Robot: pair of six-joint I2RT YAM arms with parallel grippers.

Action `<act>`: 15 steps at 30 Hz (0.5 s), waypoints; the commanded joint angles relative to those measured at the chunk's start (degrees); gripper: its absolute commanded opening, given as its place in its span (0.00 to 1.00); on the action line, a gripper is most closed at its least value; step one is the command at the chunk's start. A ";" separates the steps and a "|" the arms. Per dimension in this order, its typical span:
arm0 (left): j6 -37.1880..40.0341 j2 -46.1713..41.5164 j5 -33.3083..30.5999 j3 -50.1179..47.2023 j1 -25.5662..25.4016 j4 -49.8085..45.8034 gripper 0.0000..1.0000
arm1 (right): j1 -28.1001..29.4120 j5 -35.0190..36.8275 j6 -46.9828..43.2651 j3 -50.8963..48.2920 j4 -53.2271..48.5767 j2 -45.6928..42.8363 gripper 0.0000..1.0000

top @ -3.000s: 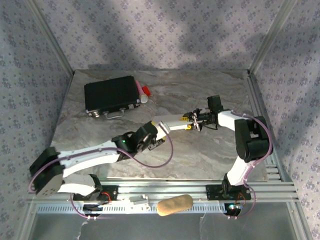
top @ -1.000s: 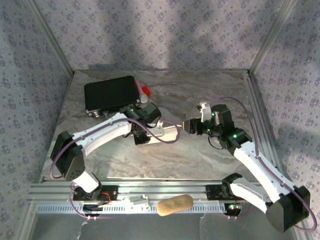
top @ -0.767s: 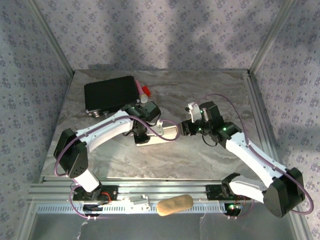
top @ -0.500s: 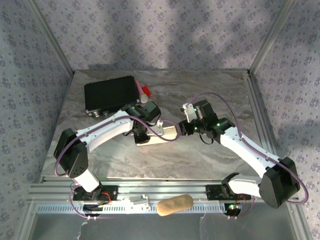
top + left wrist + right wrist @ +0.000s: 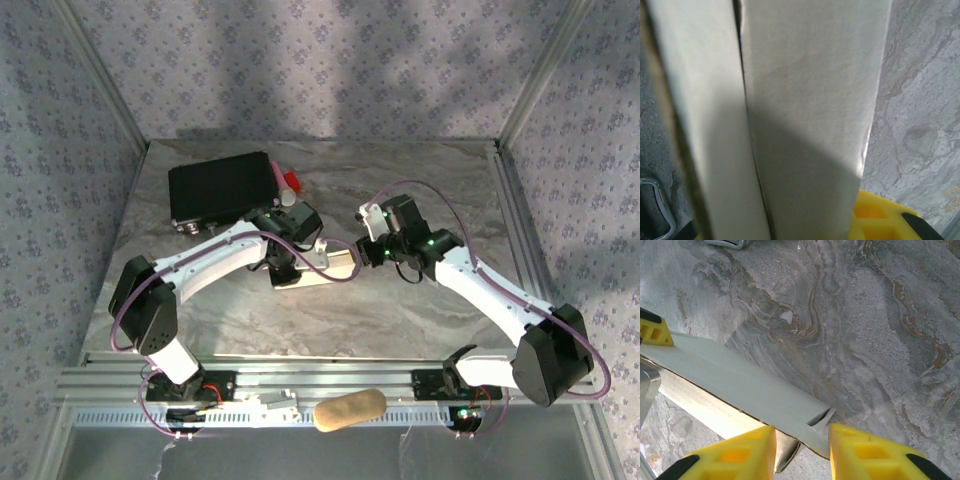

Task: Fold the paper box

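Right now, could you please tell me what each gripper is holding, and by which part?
The left gripper appears clamped across the paper box near its left end. The right gripper is open and merely straddles the box's right end flap.

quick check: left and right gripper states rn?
Left gripper: closed on the paper box, which sits between its fingers.
Right gripper: open, fingers either side of the box's end, not gripping it.
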 commanded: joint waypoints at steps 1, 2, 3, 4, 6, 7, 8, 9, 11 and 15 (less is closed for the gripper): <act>0.73 0.43 0.59 -0.02 0.17 0.29 0.15 | 0.44 0.85 -1.08 1.53 -2.62 0.84 0.33; 0.76 0.46 0.63 -0.02 0.18 0.34 0.15 | 0.54 1.01 -1.16 1.53 -2.78 0.86 0.33; 0.78 0.53 0.61 -0.02 0.22 0.32 0.15 | 0.49 1.15 -1.26 1.53 -2.91 0.98 0.33; 0.71 0.68 0.59 0.10 0.28 0.32 0.15 | 0.60 1.37 -1.27 1.46 -2.91 1.09 0.33; 0.71 0.77 0.96 0.06 0.26 0.34 0.15 | 0.66 1.45 -1.22 1.27 -2.74 1.07 0.31; 0.58 0.79 1.01 0.06 0.32 0.38 0.15 | 0.66 1.41 -1.27 1.18 -2.64 1.04 0.29; 0.53 0.67 1.05 0.06 0.38 0.56 0.15 | 0.86 1.47 -1.27 1.18 -2.60 1.10 0.28; 0.40 0.66 1.15 0.05 0.47 0.68 0.15 | 1.02 1.63 -1.31 1.19 -2.70 1.03 0.28; 0.27 0.40 1.74 0.06 0.62 0.63 0.15 | 1.41 2.50 -1.49 1.27 -2.99 1.03 0.28; 0.24 0.14 2.55 0.01 0.94 0.67 0.15 | 1.74 3.90 -1.50 1.17 -3.19 0.62 0.28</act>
